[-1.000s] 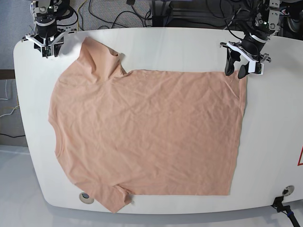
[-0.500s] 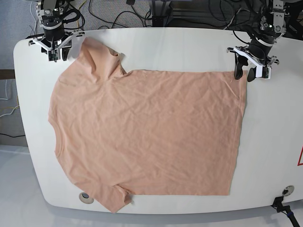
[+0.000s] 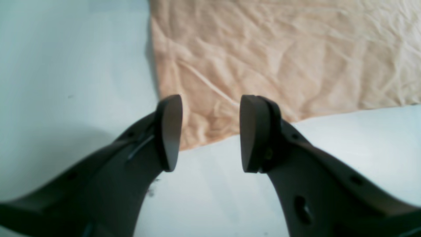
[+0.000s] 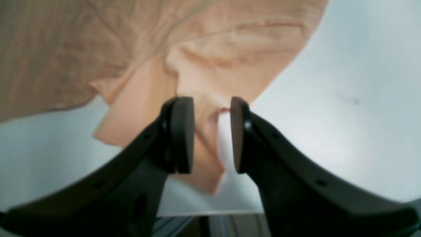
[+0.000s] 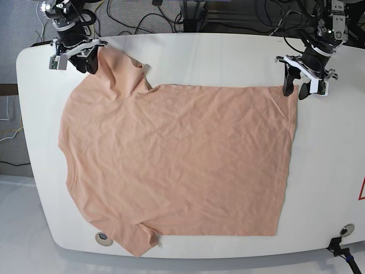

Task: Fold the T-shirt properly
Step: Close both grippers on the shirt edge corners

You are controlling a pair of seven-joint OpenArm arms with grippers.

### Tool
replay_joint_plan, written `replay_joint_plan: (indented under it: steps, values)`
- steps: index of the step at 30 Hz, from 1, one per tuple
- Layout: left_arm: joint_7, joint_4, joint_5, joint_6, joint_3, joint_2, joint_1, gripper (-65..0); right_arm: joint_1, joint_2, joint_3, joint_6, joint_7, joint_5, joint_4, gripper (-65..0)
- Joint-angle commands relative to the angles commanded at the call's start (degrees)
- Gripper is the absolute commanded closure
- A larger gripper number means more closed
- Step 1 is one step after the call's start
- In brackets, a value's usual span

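Observation:
The peach T-shirt [image 5: 177,160] lies spread flat and wrinkled on the white table [image 5: 319,171], with its sleeves at the left and its hem at the right. No smiley print shows. My left gripper [image 5: 296,88] is open at the shirt's far right corner. In the left wrist view it [image 3: 210,133] straddles that corner of the shirt [image 3: 279,59] just above the table. My right gripper [image 5: 84,61] is at the far left sleeve. In the right wrist view it [image 4: 210,135] is open with a narrower gap, and the sleeve edge [image 4: 204,125] lies between its fingers.
Cables and equipment lie behind the table's far edge [image 5: 188,35]. Two round holes sit near the front edge, one at the left [image 5: 102,237] and one at the right [image 5: 346,229]. A red mark [image 5: 362,188] is at the right rim.
My right gripper has moved rightwards from the bare table onto the far sleeve and turned. My left gripper has moved slightly rightwards and to the front at the shirt's far right corner and stays open.

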Motion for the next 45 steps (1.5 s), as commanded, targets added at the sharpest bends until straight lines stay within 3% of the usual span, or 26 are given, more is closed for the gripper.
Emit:
replay_joint_plan:
  steps: [5, 10, 12, 19, 30, 45]
  values:
    - [0.0, 0.0, 0.0, 0.0, 0.0, 0.0, 0.0, -44.2, 0.18, 0.09, 4.75, 0.0, -7.56, 12.48, -0.09, -43.8]
    - [0.0, 0.0, 0.0, 0.0, 0.18, 0.0, -0.09, -44.6, -0.18, -0.62, 4.75, 0.0, -13.8, 19.87, -0.88, -44.1]
    - [0.0, 0.0, 0.0, 0.0, 0.18, 0.0, -0.09, -44.6, -0.09, -2.11, 4.84, 0.0, -15.47, 20.22, -2.46, -44.1]
    - [0.0, -0.09, 0.0, 0.0, 0.09, 0.0, -0.09, -44.6, -0.09, -2.55, 4.84, 0.0, -18.37, 20.4, -5.8, -44.1]
    - [0.0, -0.26, 0.0, 0.0, 0.09, 0.0, -0.18, -44.6, 0.0, -2.46, 4.57, -0.09, -18.46, 20.31, -11.43, -44.1]
    - [0.0, -0.35, 0.09, 0.0, 0.18, 0.0, -0.26, -44.6, 2.55, -2.9, 2.11, -0.53, -20.48, 20.31, -11.52, -44.1]
